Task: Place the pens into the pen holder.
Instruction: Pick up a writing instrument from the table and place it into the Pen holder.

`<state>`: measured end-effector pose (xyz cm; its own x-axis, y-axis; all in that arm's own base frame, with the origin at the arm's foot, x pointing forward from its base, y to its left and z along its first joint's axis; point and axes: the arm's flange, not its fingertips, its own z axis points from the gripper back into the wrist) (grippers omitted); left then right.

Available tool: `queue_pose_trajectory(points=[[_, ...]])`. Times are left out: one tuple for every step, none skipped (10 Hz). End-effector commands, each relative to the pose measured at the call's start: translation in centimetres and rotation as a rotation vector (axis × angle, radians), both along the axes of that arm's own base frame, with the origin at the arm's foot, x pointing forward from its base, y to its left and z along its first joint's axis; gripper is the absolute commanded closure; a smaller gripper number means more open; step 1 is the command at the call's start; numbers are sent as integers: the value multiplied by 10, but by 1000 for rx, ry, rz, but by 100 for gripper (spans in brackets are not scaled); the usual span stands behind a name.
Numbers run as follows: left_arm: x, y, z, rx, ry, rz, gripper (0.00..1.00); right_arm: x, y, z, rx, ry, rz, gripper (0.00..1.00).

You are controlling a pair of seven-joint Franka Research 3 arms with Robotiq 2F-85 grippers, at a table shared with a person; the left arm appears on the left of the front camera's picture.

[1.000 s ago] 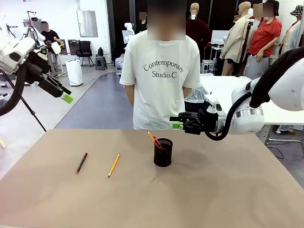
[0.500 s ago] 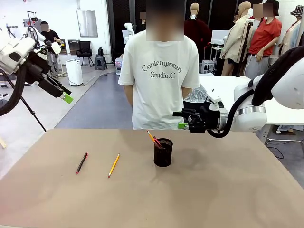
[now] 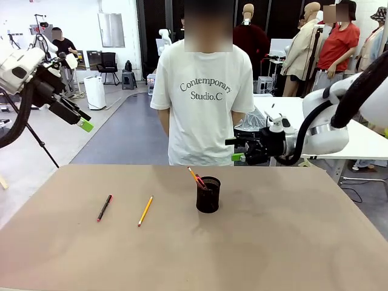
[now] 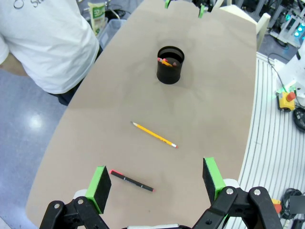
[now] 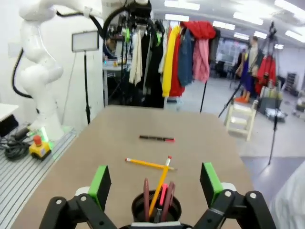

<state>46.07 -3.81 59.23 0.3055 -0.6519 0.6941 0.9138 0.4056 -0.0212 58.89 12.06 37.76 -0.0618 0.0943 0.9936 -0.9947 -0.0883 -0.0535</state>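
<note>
Left gripper [image 3: 85, 125] and right gripper [image 3: 237, 150]: fingers apart, both empty. Yellow pencil [image 3: 145, 211] and red pen [image 3: 104, 208] lie flat at 9 o'clock of pen holder [image 3: 208, 195]. I judge left arm is better placed: I descend over pencil middle, fingers across shaft, pads low, close gently.

Left pincer [image 3: 83, 123] hangs open, raised high and angled downward; right pincer [image 3: 237, 150] open, held level.

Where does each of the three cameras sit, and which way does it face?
Front: robot's side, facing the person across the table; left gripper raised, right gripper right of the pen holder.
Left wrist: high over the table's end, looking down; own open fingers.
Right wrist: just behind the holder, looking along the table; own open fingers.
All three share the holder, red pen and pencil.
</note>
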Motion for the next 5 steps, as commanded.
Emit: queue_pose_trajectory(points=[[0, 0, 1, -3, -4, -3, 0, -13, 1, 28, -192, 68, -33, 0], [0, 0, 1, -3, -4, -3, 0, -13, -4, 44, -274, 84, -56, 0], [0, 0, 1, -3, -4, -3, 0, -15, -7, 58, -331, 90, -54, 0], [0, 0, 1, -3, -4, -3, 0, -20, -12, 71, -399, 96, -60, 0], [0, 0, 1, -3, -4, -3, 0, -19, -19, 84, -473, 103, -84, 0]])
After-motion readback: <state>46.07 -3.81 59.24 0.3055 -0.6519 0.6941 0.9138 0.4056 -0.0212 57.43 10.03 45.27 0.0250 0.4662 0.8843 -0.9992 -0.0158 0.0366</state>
